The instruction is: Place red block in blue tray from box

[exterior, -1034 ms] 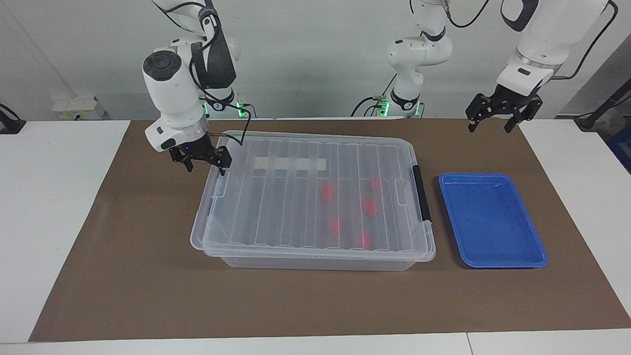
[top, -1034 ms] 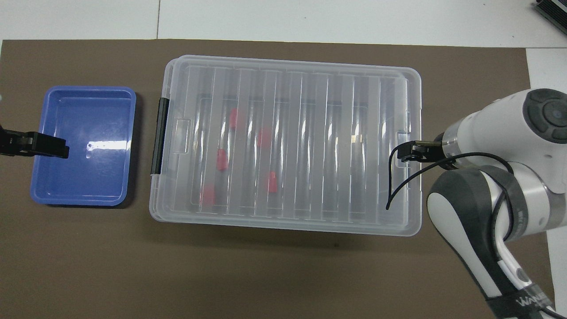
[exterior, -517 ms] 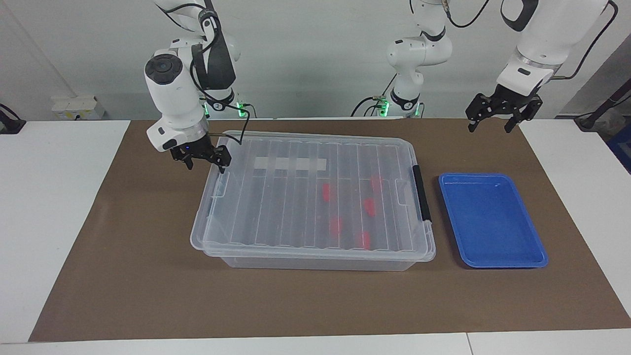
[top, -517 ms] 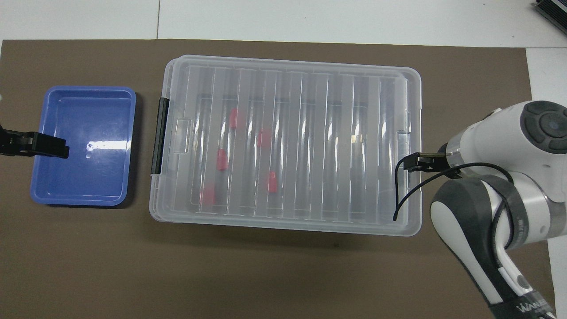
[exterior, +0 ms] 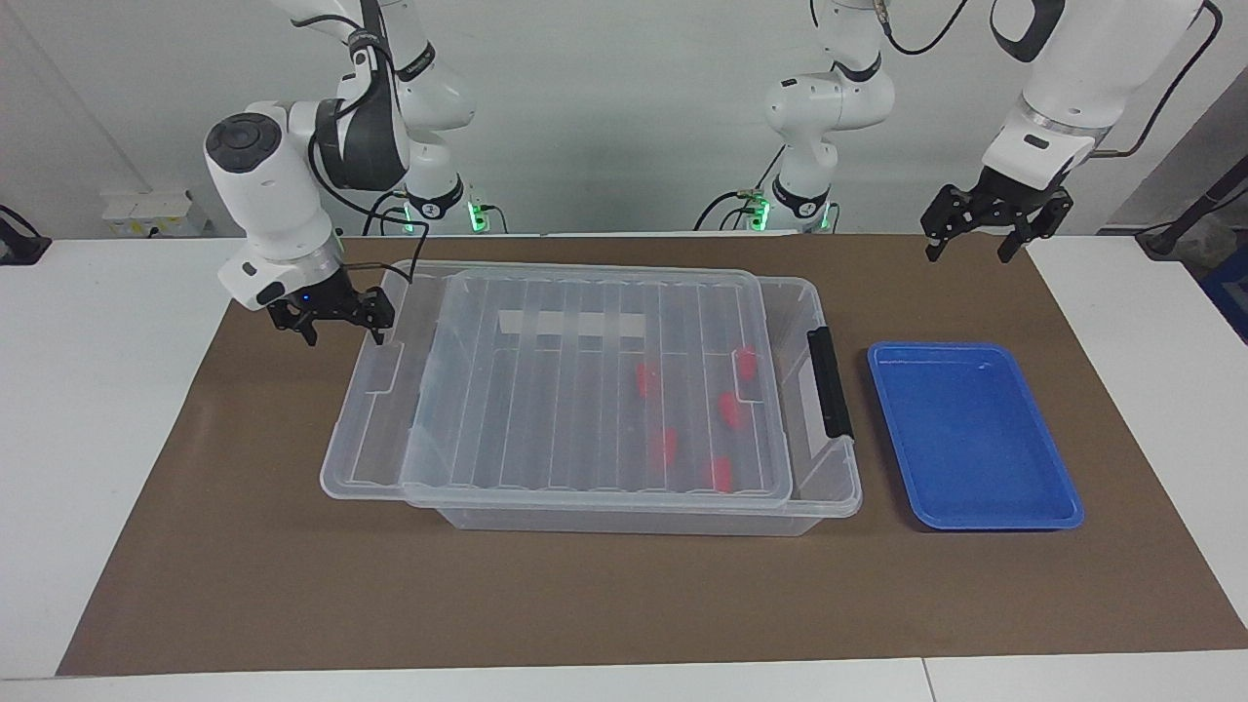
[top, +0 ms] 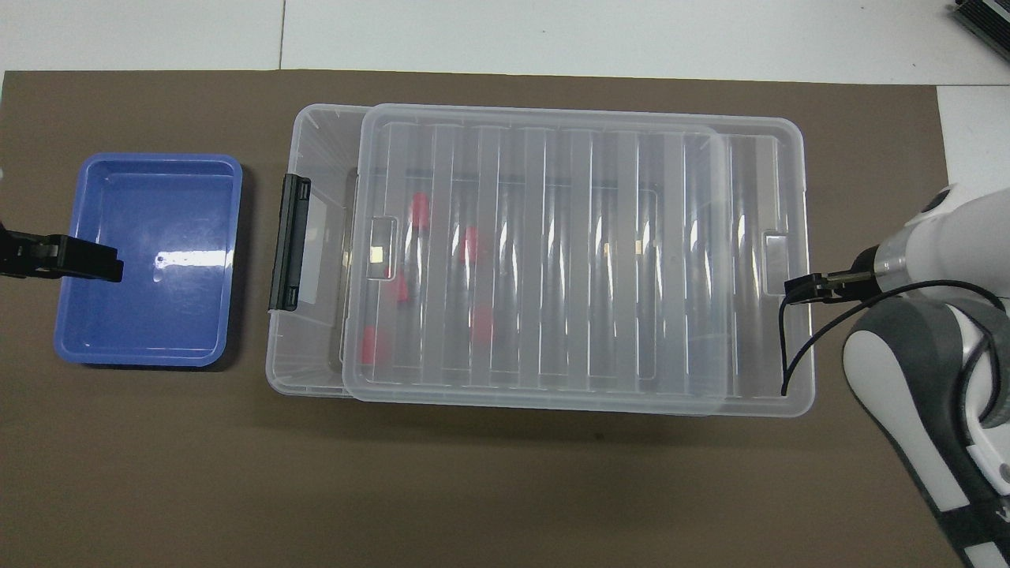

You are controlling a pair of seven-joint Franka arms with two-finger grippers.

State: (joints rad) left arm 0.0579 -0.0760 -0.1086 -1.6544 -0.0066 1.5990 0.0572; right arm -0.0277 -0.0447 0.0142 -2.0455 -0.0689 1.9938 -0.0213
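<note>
No text, label or number can be read — not anywhere

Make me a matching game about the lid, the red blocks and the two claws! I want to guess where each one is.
Things:
1. lid
2. red blocks
3. left claw
4. right claw

Places:
A. up in the air over the blue tray, waiting
B. at the lid's edge, toward the right arm's end of the table
C. inside the box, under the lid
D. on top of the box, sticking out past one end

Right pairs: 1-D, 2-C, 3-A, 4-B
</note>
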